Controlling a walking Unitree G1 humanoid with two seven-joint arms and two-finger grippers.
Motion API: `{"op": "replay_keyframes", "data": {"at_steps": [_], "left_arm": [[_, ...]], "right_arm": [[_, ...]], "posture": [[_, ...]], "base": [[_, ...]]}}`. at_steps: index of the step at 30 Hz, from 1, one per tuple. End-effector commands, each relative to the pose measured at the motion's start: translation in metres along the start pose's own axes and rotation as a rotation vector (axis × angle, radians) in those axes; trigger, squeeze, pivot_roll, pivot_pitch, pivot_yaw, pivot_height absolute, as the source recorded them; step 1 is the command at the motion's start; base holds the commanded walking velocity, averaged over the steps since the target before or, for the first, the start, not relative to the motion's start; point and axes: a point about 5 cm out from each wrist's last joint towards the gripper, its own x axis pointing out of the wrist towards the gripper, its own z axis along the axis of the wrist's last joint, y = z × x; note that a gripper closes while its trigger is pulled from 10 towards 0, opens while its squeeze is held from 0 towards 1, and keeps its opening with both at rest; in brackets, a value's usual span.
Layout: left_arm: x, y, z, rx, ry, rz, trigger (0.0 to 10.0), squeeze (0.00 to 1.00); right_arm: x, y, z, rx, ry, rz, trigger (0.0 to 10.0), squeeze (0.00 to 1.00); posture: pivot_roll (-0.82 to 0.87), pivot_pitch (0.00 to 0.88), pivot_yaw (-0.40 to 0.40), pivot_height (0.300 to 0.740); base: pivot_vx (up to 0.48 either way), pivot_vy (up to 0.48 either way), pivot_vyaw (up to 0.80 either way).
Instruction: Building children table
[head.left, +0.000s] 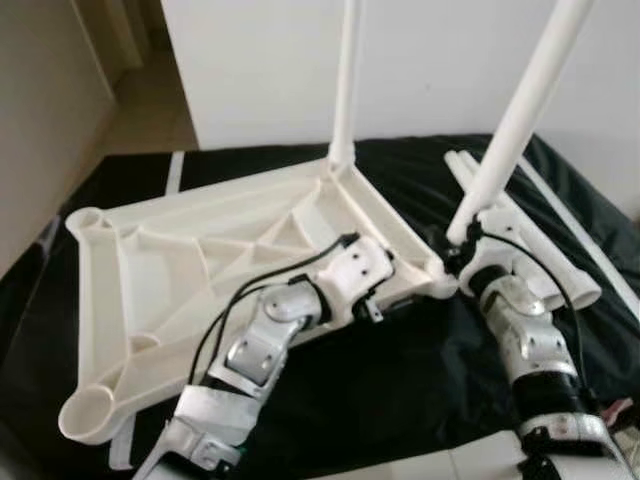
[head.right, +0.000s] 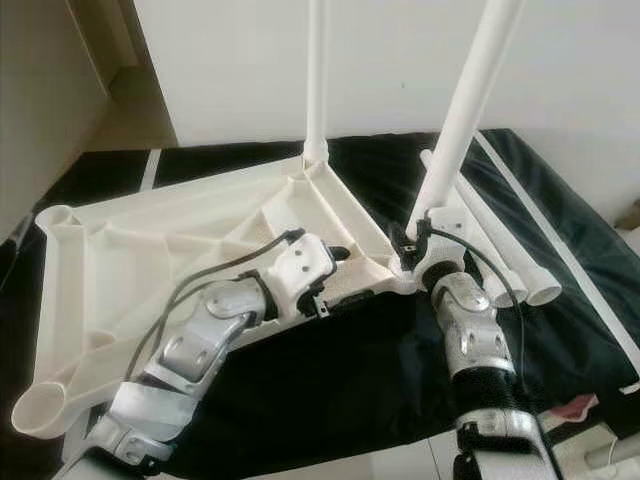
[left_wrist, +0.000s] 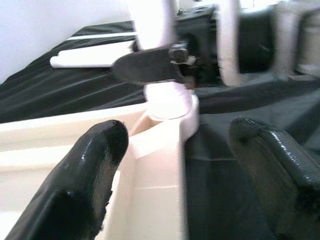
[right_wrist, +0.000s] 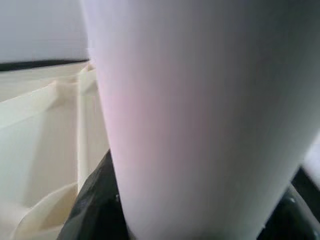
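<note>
The cream-white ribbed plastic table top (head.left: 200, 270) lies upside down on a black cloth sheet (head.right: 330, 390). One round white plastic table leg (head.left: 345, 80) stands upright in the top's far corner socket, beyond both grippers.

The left gripper (left_wrist: 175, 165) sits at the table top's front edge rail, near the corner socket (left_wrist: 170, 102). Its two black fingers (left_wrist: 85, 175) are spread apart, one over the inner side of the rail and the other over the black sheet outside it; neither clearly touches the rail.

The right gripper (head.left: 462, 245) is just beside that same corner socket, on its right side. It is clamped on the lower end of a second white plastic table leg (head.left: 520, 110), which rises tilted up and to the right from the gripper. In the right wrist view this leg (right_wrist: 200, 120) sits close between the fingers, with the table top (right_wrist: 40, 130) beside it.

Two more white plastic legs (head.right: 500, 250) lie flat on the sheet just right of the right gripper.
</note>
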Motion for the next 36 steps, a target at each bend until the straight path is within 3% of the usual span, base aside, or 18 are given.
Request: {"op": "replay_keyframes", "data": {"at_steps": [1,7,11,21,22,23,33,34,36], "left_arm": [[0.0,0.006,0.001,0.002,-0.002,0.06,10.0,0.0],[-0.003,0.013,0.001,0.0,-0.001,0.069,10.0,0.0],[-0.004,0.013,0.004,0.002,-0.008,0.067,10.0,0.0],[-0.011,0.005,-0.001,-0.013,-0.009,0.001,10.0,0.0],[-0.013,0.004,0.0,-0.013,-0.02,-0.004,10.0,0.0],[-0.014,0.003,-0.001,-0.01,-0.017,-0.001,10.0,0.0],[-0.014,-0.002,0.001,-0.015,-0.051,0.002,10.0,0.0],[-0.013,-0.004,0.004,-0.024,-0.078,0.006,10.0,0.0],[-0.01,-0.006,0.002,-0.094,-0.092,0.037,10.0,0.0]], "right_arm": [[-0.007,-0.009,-0.017,0.009,0.087,-0.092,10.0,0.0],[-0.043,0.012,-0.026,0.114,0.117,-0.359,10.0,0.0],[-0.054,0.021,-0.02,0.137,0.086,-0.329,10.0,0.0],[-0.068,0.014,-0.012,0.086,0.035,-0.293,10.0,0.0],[-0.068,0.013,-0.008,0.081,0.009,-0.268,10.0,0.42],[-0.067,0.013,-0.006,0.091,-0.002,-0.242,10.0,1.0],[-0.062,0.01,0.003,0.094,-0.051,-0.021,10.0,1.0],[-0.059,0.01,0.003,0.098,-0.04,0.057,10.0,0.0],[-0.056,0.008,0.005,0.101,-0.033,0.158,10.0,0.0]], "posture": [[-0.06,0.0,-0.029,0.74],[-0.06,0.0,-0.019,0.74],[-0.07,0.0,-0.001,0.74],[-0.09,0.026,0.011,0.74],[-0.09,0.029,0.003,0.74],[-0.09,0.029,0.0,0.74],[-0.08,0.026,-0.003,0.74],[-0.07,0.022,-0.008,0.74],[-0.06,0.02,-0.018,0.74]], "base": [[0.0,0.0,0.0],[0.0,0.0,0.0],[0.0,0.0,0.0],[0.0,0.0,0.0],[0.0,0.0,0.0],[0.0,0.0,0.0],[0.0,0.0,0.0],[0.0,0.0,0.0],[0.0,0.0,0.0]]}}
